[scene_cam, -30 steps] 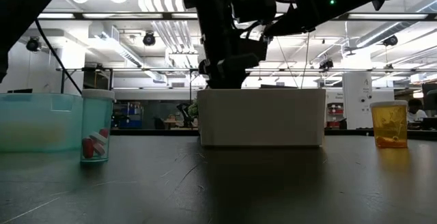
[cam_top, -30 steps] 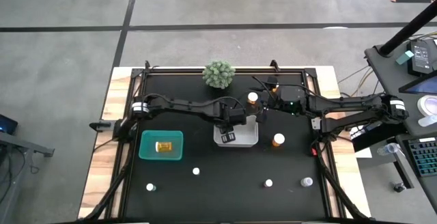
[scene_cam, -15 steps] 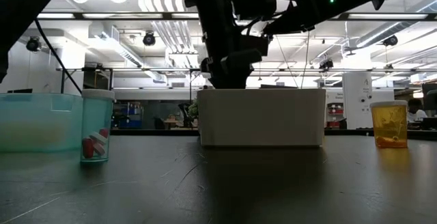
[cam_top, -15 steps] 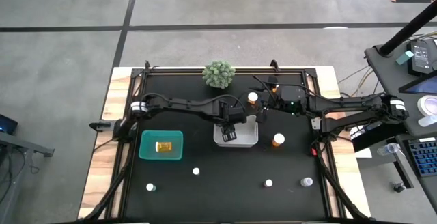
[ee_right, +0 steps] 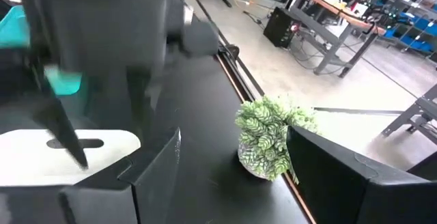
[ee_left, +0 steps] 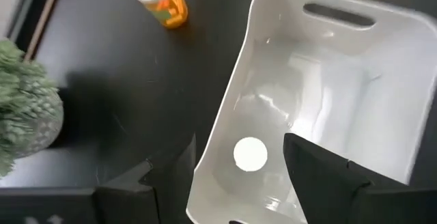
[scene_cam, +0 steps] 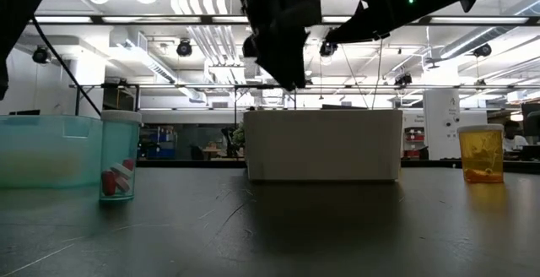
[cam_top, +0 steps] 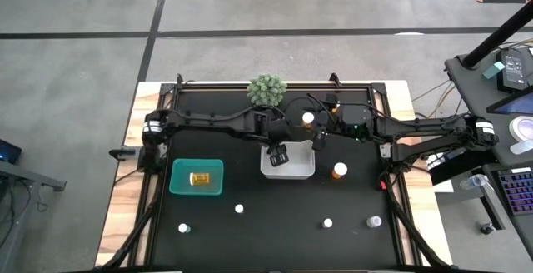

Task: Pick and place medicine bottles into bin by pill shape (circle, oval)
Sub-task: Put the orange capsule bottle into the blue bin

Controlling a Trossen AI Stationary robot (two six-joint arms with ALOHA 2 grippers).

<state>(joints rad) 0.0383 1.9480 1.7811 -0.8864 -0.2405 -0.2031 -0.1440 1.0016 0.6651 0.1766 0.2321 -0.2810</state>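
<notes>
A white bin (cam_top: 298,170) stands mid-table and holds a white-capped bottle (ee_left: 250,153). My left gripper (ee_left: 239,183) hangs open and empty above the bin's far left part (cam_top: 277,154). My right gripper (cam_top: 319,141) is open and empty over the bin's far right corner. An amber bottle (cam_top: 308,120) stands just beyond the bin, and another (cam_top: 339,171) stands to its right. A teal bin (cam_top: 196,177) at the left holds an amber bottle. Several white-capped bottles (cam_top: 239,209) stand near the front edge.
A green spiky ball plant (cam_top: 266,91) stands at the far edge, close behind both grippers. In the low view a clear bottle with red pills (scene_cam: 118,167) stands beside the teal bin (scene_cam: 42,150). The black mat lies bare between the bins and the front bottles.
My left gripper has risen out of the white bin and gone a little toward the table's far edge; its fingertips now hang above the bin's rim. My right gripper has kept still.
</notes>
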